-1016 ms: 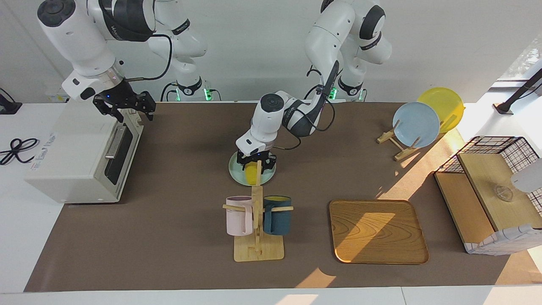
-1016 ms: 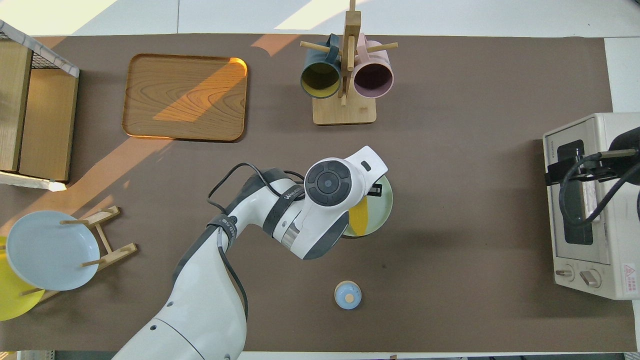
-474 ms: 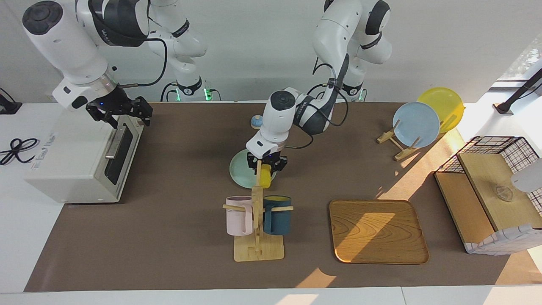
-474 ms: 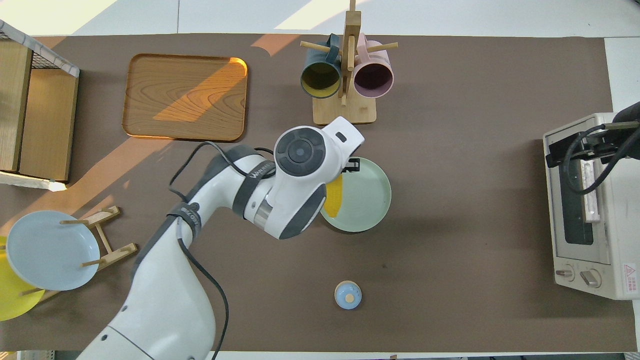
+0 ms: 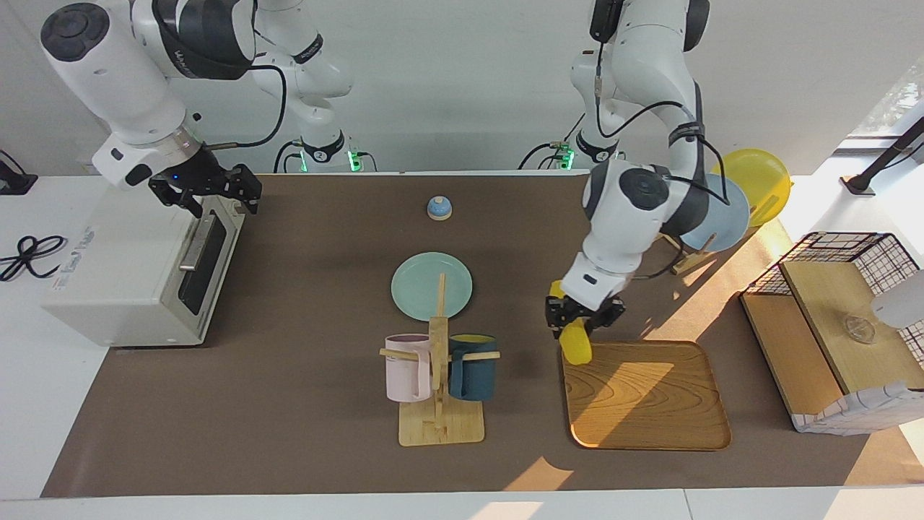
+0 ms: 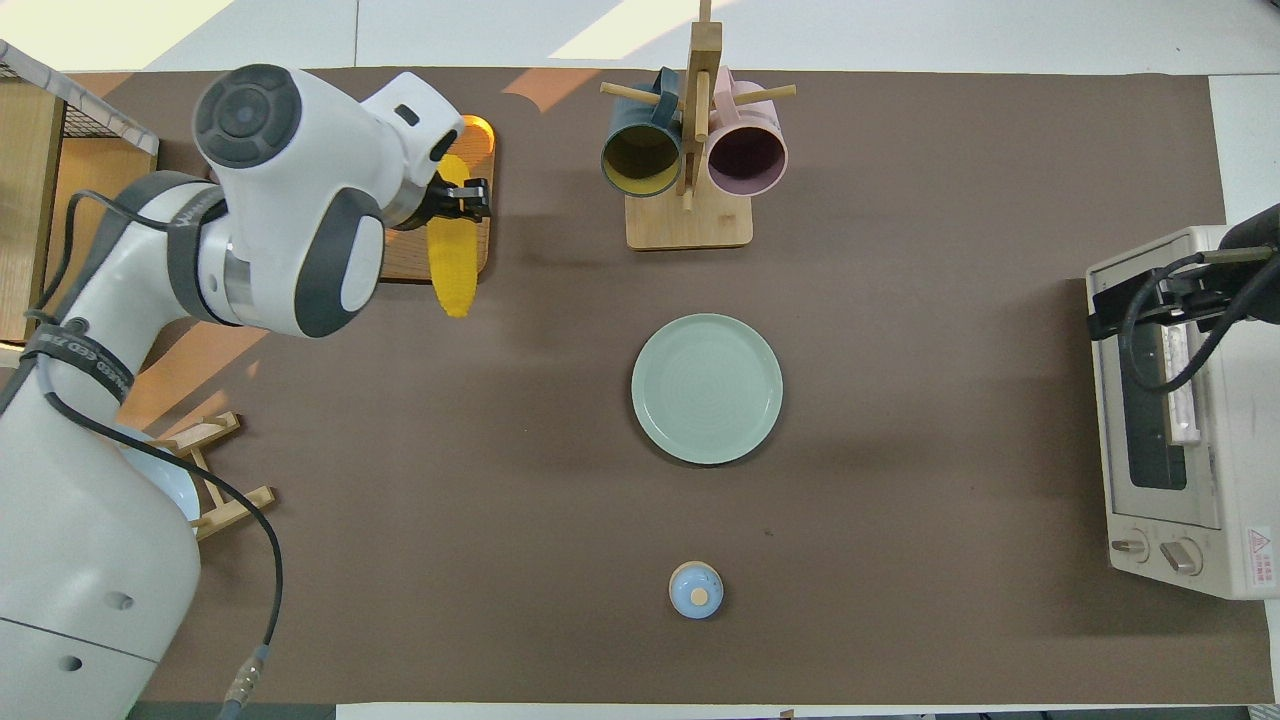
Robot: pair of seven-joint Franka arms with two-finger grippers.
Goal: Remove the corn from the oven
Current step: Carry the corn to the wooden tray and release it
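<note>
I see both views bright but unevenly lit, sharp from edge to edge. Hard sunlight slants in from the left arm's end, laying warm patches across the wooden tray (image 5: 644, 393) and the brown mat (image 5: 303, 404) beside it. The tray glows orange in the overhead view. Shadows under the arms are soft, the white walls slightly washed out.

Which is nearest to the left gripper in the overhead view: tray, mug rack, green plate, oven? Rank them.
From the left gripper, which holds the corn:
1. Tray, directly under it.
2. Mug rack, beside the tray.
3. Green plate, mid-table, nearer the robots than the rack.
4. Oven, at the right arm's end of the table.
</note>
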